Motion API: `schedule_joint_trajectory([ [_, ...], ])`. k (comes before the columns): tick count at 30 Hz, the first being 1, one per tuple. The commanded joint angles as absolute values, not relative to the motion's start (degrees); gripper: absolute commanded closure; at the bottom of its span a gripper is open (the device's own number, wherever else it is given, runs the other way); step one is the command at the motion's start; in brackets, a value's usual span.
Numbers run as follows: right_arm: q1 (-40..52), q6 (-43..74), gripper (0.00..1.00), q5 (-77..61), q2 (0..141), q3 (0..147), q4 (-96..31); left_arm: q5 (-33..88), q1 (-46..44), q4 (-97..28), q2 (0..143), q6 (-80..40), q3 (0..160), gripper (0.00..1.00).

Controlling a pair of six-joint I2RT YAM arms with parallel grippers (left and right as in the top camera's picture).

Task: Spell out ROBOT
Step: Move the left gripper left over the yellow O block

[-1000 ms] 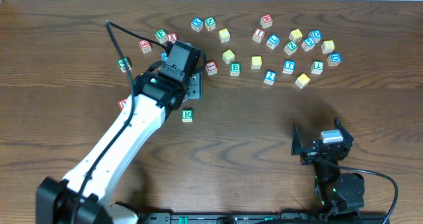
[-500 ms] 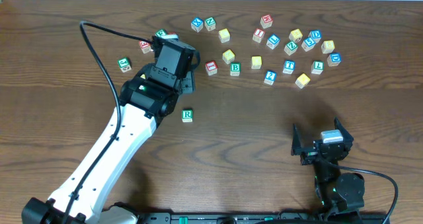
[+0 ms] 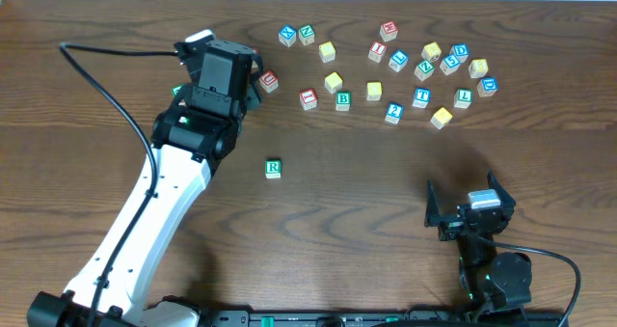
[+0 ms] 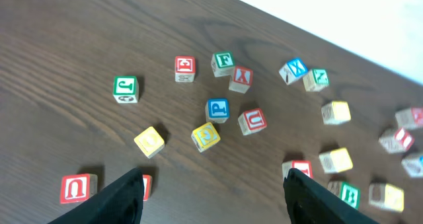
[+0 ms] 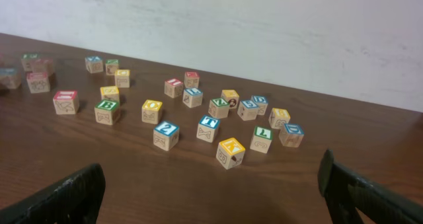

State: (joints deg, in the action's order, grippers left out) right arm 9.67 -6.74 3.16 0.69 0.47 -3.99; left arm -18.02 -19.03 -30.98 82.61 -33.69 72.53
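On the table point(image 3: 386, 173), barely begun: only R point(image 3: 273, 168) set apart in front.
Leaves B point(image 3: 343, 100), T point(image 3: 421, 97) and the yellow cubes point(image 3: 374, 91) well apart from R at the back, none lined up beside it. Hangs left fingers point(image 4: 122, 197) partly apart and empty above the far left side; rests right fingers point(image 5: 73, 194) wide and empty near the front edge. Likely needs four more placements, starting just beside R.

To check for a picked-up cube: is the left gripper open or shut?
Open. In the wrist view the left gripper has its fingers far apart, with nothing between them.
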Motion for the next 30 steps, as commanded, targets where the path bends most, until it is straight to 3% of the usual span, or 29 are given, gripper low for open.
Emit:
schedule_joint_trajectory([
  [1,9.04,-7.35,0.01,2.87,0.34,0.32,-4.10,-19.20,-17.91,-30.81,83.07,-41.10,74.67,0.33],
  [16,9.04,-7.35,0.01,2.87,0.34,0.30,-4.10,-24.75,-17.30,-37.45,90.61,-55.07,74.72,0.34],
  [30,9.04,-7.35,0.01,2.87,0.34,0.32,-4.10,-27.64,-15.07,-41.25,93.36,-59.27,74.72,0.35],
])
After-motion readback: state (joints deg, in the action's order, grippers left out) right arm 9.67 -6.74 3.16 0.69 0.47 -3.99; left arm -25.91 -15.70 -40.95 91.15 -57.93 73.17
